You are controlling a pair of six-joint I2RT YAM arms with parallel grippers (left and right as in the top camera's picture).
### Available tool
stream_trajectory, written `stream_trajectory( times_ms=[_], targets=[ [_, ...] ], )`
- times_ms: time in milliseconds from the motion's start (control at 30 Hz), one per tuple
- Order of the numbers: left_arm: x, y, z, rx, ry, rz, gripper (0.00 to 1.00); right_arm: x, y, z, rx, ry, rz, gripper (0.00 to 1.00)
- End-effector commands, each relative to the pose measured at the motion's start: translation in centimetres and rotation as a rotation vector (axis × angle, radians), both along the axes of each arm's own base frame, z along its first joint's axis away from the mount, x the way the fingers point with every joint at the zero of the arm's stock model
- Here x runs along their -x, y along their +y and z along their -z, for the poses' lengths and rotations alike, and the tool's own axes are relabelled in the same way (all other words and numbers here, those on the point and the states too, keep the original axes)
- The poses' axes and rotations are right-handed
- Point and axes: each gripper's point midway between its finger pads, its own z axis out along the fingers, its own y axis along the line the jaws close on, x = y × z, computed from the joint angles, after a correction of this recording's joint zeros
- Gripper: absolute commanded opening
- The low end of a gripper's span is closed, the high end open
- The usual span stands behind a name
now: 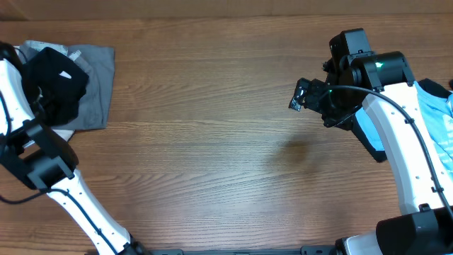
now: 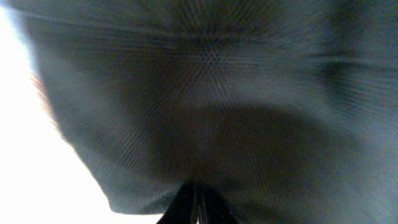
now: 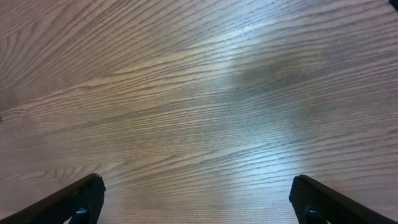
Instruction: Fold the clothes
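Wood-grain tabletop (image 1: pixel 212 142), soft black shirt (image 1: pixel 53 85) of fine mesh knit bunched at its far-left corner over flat grey cloth (image 1: pixel 99 78), left claw (image 2: pixel 196 208) pinching the black fabric, light blue shirt (image 1: pixel 435 113) at its right edge, right claw (image 3: pixel 196 202) spread wide above its open, roomy middle

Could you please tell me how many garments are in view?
3: black shirt atop grey garment, far left; light blue shirt at right edge. Others may be hidden.
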Motion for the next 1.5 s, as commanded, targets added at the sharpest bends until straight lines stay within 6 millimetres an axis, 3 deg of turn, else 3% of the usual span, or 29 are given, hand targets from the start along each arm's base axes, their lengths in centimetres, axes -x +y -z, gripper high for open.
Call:
stream_trajectory(
  times_ms=[0,67,100,133,400,633,800,933,967,1133,1200,1467],
  targets=[
    [-0.2,0.2,-8.2,-0.085,-0.173,-0.026,0.15,-0.5,0.1,-1.6,-0.013,-0.067,0.002,1.00],
    [-0.6,-0.9,-10.5,-0.059,-0.248,-0.011,0.53,-1.0,0.2,-1.7,-0.020,-0.083,0.016,1.00],
    [-0.9,-1.7,-11.6,-0.031,-0.293,0.014,0.87,-1.3,0.3,-1.8,-0.024,-0.093,0.019,1.00],
    [-1.2,-2.6,-12.6,0.001,-0.337,0.042,1.00,-1.4,0.4,-1.9,-0.030,-0.100,0.017,1.00],
    [-1.3,-8.5,-21.3,0.118,-0.616,0.215,1.00,-2.8,0.9,-2.9,-0.057,-0.166,0.013,1.00],
    [4.1,-12.5,-28.2,0.050,-0.691,0.287,1.00,-2.6,1.5,-5.8,-0.108,-0.248,-0.005,1.00],
    [7.8,-15.4,-31.5,0.019,-0.734,0.316,1.00,-1.1,1.3,-8.1,-0.102,-0.320,-0.048,1.00],
    [10.0,-19.0,-33.7,0.013,-0.781,0.382,1.00,0.2,0.4,-9.2,-0.047,-0.353,-0.038,1.00],
    [10.6,-20.9,-34.5,0.024,-0.807,0.428,1.00,0.6,0.0,-9.5,-0.021,-0.362,-0.035,1.00],
    [13.2,-27.3,-36.6,0.051,-0.879,0.628,1.00,2.0,0.1,-10.5,0.023,-0.401,-0.051,1.00],
    [14.7,-28.9,-36.8,0.043,-0.883,0.657,1.00,2.7,0.7,-11.4,0.013,-0.431,-0.072,1.00],
    [20.5,-28.7,-35.3,-0.066,-0.856,0.595,1.00,5.3,-1.0,-13.7,0.087,-0.531,-0.015,1.00]
  ],
)
